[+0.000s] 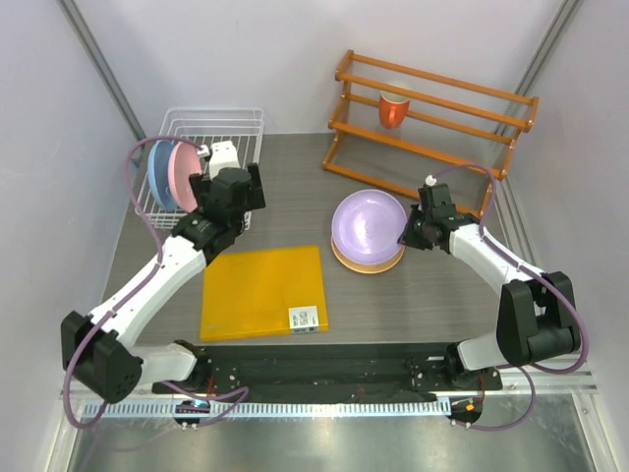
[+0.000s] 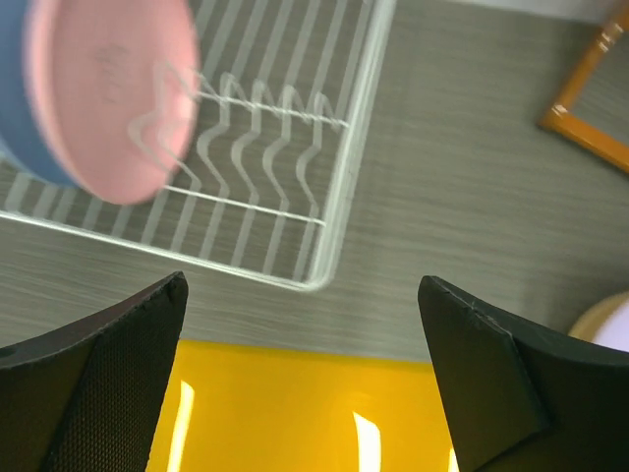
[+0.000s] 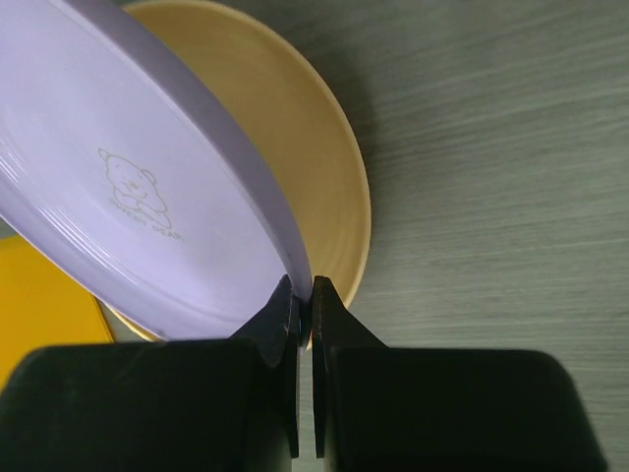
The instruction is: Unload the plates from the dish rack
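Note:
The white wire dish rack (image 1: 246, 123) stands at the back left, with a pink plate (image 1: 182, 167) and a light blue plate (image 1: 159, 177) upright in its left slots. My left gripper (image 1: 254, 202) hovers open and empty just off the rack's near right corner. In the left wrist view the open gripper (image 2: 302, 283) looks over the rack's corner (image 2: 334, 216) and the pink plate (image 2: 108, 88). My right gripper (image 1: 406, 236) is shut on the right rim of the lilac plate (image 1: 367, 223). That plate (image 3: 128, 197) tilts over the orange-yellow plate (image 3: 314, 167) lying on the table.
A square yellow-orange mat (image 1: 262, 290) lies on the table's near middle, below the left gripper. An orange wooden stepped shelf (image 1: 432, 118) with a red cup (image 1: 393, 110) stands at the back right. Walls close in on both sides.

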Controlling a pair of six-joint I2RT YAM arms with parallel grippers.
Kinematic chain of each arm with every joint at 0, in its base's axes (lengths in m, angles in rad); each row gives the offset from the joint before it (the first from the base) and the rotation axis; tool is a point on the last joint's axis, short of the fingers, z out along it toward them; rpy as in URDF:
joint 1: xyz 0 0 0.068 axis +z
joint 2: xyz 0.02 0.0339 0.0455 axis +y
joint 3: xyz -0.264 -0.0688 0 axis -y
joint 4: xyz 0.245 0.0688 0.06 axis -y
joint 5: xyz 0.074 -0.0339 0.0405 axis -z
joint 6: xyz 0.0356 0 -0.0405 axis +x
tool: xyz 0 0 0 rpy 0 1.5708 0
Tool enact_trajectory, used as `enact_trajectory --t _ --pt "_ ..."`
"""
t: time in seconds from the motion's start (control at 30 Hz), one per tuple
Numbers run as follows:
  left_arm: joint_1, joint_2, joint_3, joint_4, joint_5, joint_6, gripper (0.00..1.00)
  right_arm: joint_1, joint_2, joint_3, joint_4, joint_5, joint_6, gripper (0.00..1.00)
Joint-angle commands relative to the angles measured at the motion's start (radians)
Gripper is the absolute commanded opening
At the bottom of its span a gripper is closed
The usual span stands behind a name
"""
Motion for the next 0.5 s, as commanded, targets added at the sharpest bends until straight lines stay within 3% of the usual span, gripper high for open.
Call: enact_trajectory --t 0.0,0.2,0.23,0.27,0.47 --pt "0.005 -0.092 -0.059 0.144 -0.226 0.150 1.00 -0.001 -0.049 -0.013 0.008 -0.101 0.015 0.01" --pt "0.104 -0.086 -0.053 0.161 -0.201 0.185 0.99 -0.004 -0.010 -0.003 0.008 -0.163 0.030 0.03" --pt "0.117 -0.077 -0.046 0.160 -0.198 0.189 0.99 -0.007 -0.009 -0.003 0.006 -0.169 0.033 0.06" --pt "0.129 -0.071 -0.040 0.155 -0.197 0.190 1.00 -0.006 -0.003 -0.002 0.008 -0.166 0.036 0.16" --pt "0.196 -0.024 -0.020 0.141 -0.165 0.181 0.99 -0.012 -0.001 -0.008 0.006 -0.125 0.042 0.15"
